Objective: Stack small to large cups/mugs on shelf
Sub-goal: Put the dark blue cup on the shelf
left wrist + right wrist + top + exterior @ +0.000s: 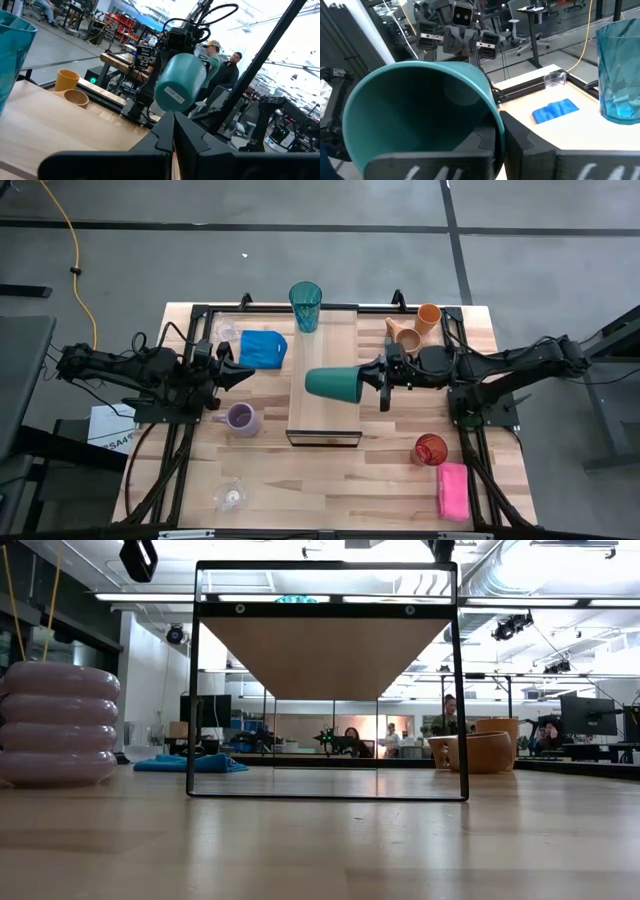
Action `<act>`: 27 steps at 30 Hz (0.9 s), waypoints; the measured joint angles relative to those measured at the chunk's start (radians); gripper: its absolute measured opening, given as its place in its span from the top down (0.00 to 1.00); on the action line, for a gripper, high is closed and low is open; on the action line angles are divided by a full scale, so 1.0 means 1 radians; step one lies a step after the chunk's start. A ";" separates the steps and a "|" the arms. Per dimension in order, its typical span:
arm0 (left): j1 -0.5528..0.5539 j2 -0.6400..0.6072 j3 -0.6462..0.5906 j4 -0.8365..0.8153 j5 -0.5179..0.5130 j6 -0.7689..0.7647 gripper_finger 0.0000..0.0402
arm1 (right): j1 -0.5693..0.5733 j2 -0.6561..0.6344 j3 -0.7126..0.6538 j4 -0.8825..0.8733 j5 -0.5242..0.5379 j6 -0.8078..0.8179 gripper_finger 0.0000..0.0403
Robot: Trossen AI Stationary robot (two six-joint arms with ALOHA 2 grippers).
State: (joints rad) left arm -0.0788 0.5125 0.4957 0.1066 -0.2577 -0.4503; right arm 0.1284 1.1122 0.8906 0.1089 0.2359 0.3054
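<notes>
Shelf (pixel 325 380) is my landmark: my right gripper (pixel 384 377) hangs over its right edge, clenched on the rim of the dark green cup (pixel 335 384), which lies sideways above the plank, mouth to the right. The teal tumbler (pixel 305 306) stands at its far end. I judge I should tip the cup upright before lowering. My left gripper (pixel 245 370) waits clenched, empty, left of the shelf.
</notes>
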 joint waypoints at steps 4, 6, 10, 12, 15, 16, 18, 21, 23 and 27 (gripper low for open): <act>0.000 0.000 0.000 0.000 0.000 0.000 1.00 | -0.008 0.001 0.024 -0.049 0.031 0.006 1.00; 0.000 0.000 0.000 0.001 0.000 0.000 1.00 | -0.031 0.004 0.109 -0.202 0.077 0.017 1.00; 0.000 0.000 0.000 0.003 0.000 -0.001 1.00 | -0.121 0.073 0.413 -0.684 0.159 0.034 1.00; 0.000 0.000 0.000 0.003 0.000 -0.001 1.00 | -0.186 0.143 0.574 -0.915 0.164 0.032 1.00; 0.000 0.000 0.000 0.003 0.000 0.000 1.00 | -0.292 0.267 0.782 -1.200 0.149 0.030 1.00; 0.000 0.000 0.000 0.003 0.000 -0.001 1.00 | -0.326 0.312 0.839 -1.271 0.137 0.030 1.00; 0.000 0.000 0.000 0.003 0.000 -0.001 1.00 | -0.388 0.401 0.932 -1.380 0.110 0.034 1.00; 0.000 0.000 0.000 0.004 -0.005 -0.003 1.00 | -0.467 0.520 1.050 -1.462 0.050 0.035 1.00; 0.000 0.000 0.000 0.004 -0.005 -0.003 1.00 | -0.505 0.587 1.116 -1.469 0.011 0.034 1.00; 0.000 0.000 0.000 0.004 -0.007 -0.003 1.00 | -0.547 0.702 1.228 -1.511 -0.052 0.030 1.00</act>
State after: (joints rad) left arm -0.0788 0.5125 0.4957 0.1108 -0.2646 -0.4538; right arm -0.4189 1.8142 2.1189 -1.4024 0.1842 0.3350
